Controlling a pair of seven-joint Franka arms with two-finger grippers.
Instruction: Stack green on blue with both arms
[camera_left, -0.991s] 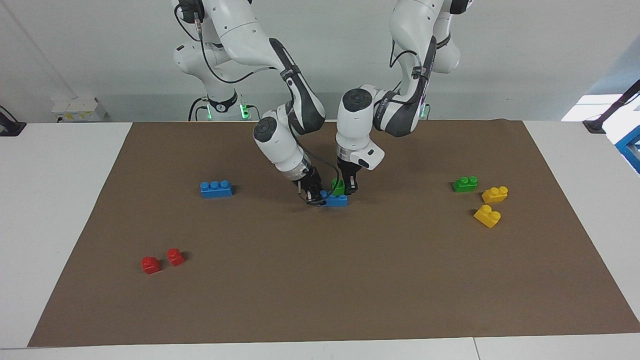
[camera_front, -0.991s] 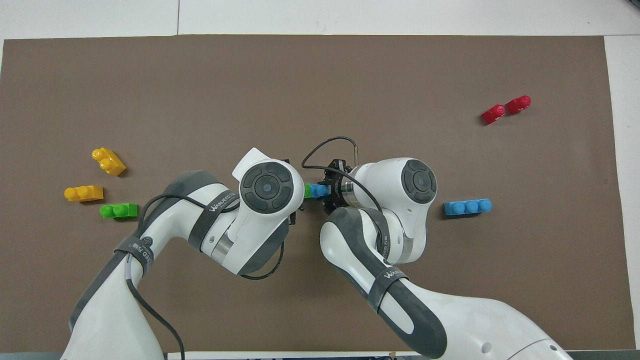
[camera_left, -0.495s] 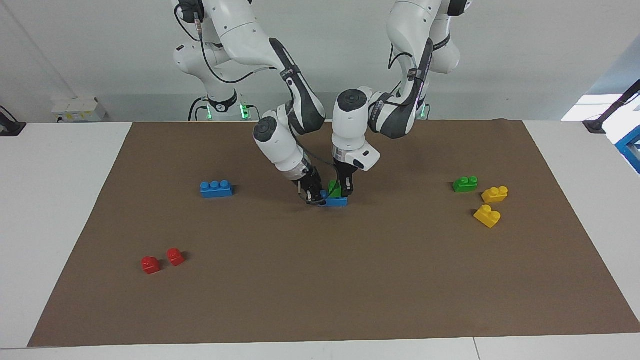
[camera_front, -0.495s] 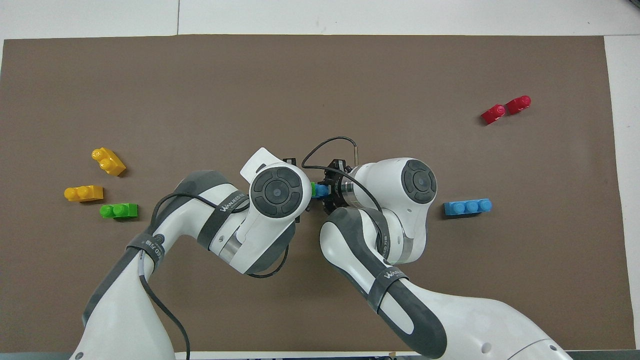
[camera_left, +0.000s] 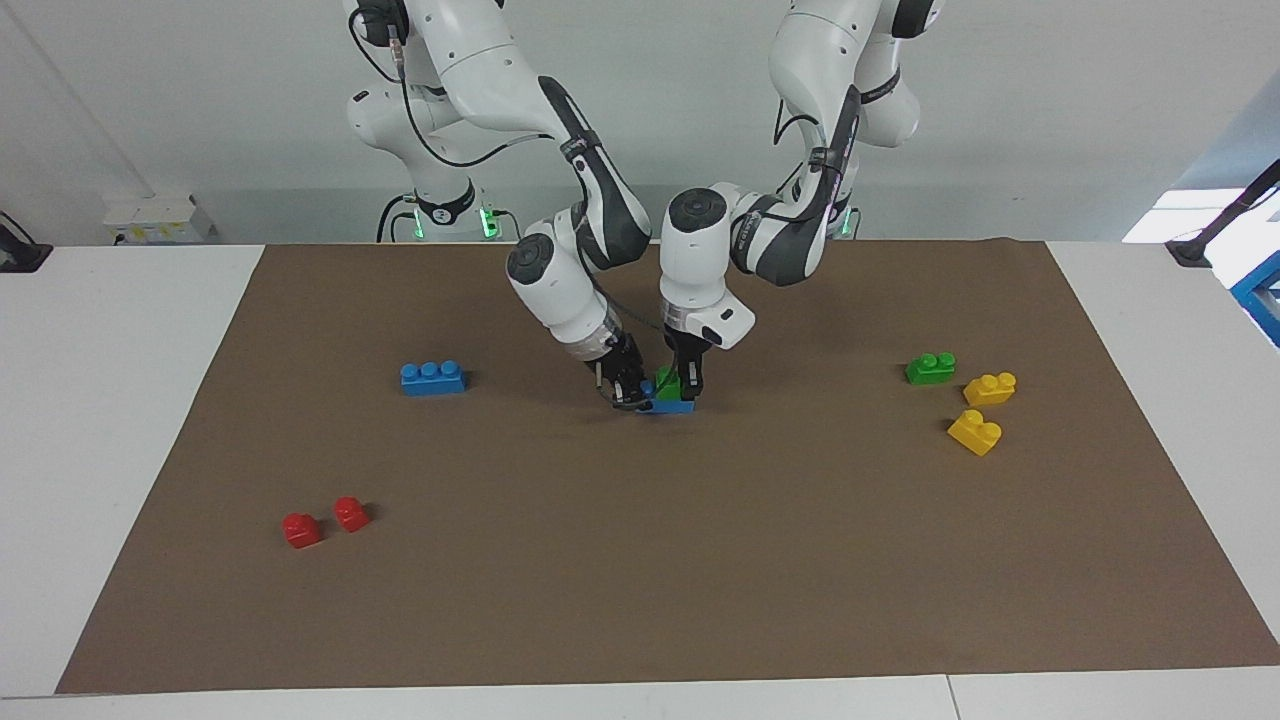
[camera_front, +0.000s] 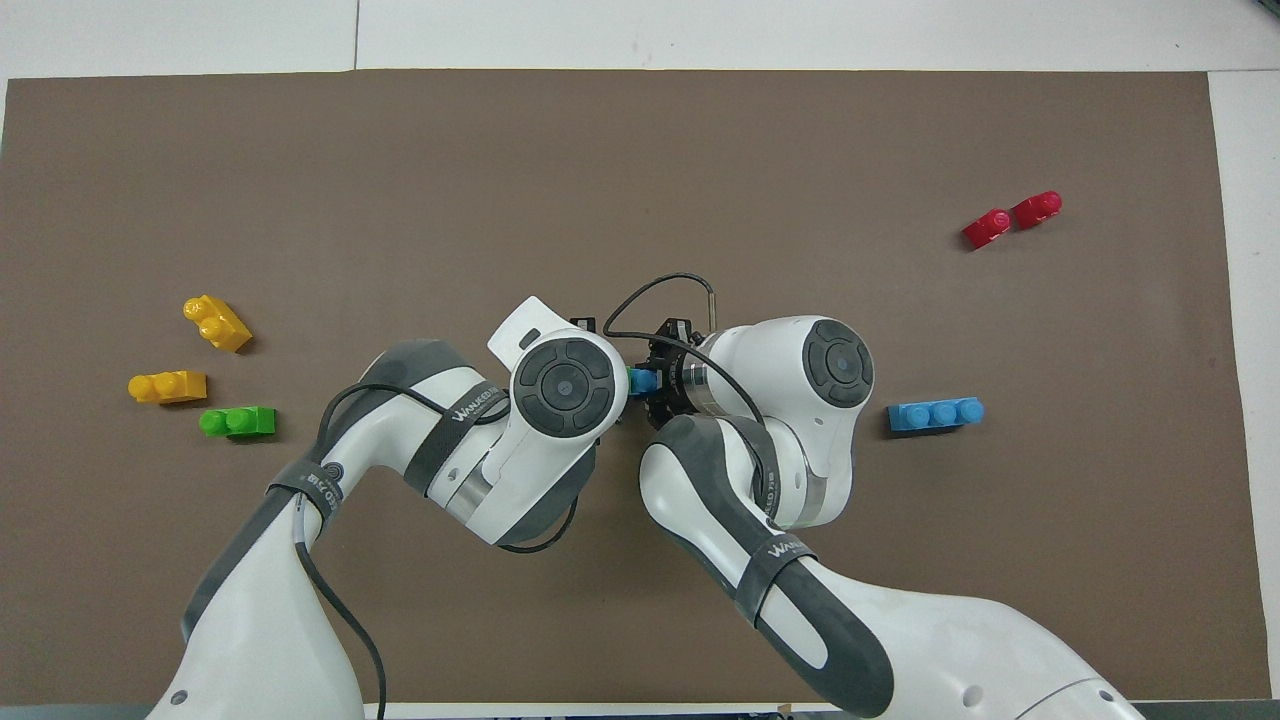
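Observation:
Near the middle of the brown mat lies a long blue brick (camera_left: 672, 405), with a small green brick (camera_left: 664, 385) on top of it. My left gripper (camera_left: 688, 381) comes straight down and is shut on the green brick. Slanting in from the right arm's side, my right gripper (camera_left: 627, 390) is shut on the blue brick's end. In the overhead view the left wrist hides the green brick. Only a bit of the blue brick (camera_front: 642, 380) shows there, beside the right gripper (camera_front: 657, 384).
A second blue brick (camera_left: 432, 377) lies toward the right arm's end, and two red bricks (camera_left: 301, 529) lie farther from the robots. Toward the left arm's end are a second green brick (camera_left: 930, 368) and two yellow bricks (camera_left: 989, 388) (camera_left: 974, 432).
My left gripper has carried the green brick a little toward the right gripper and down onto the blue brick. The right arm and the blue brick have stayed put.

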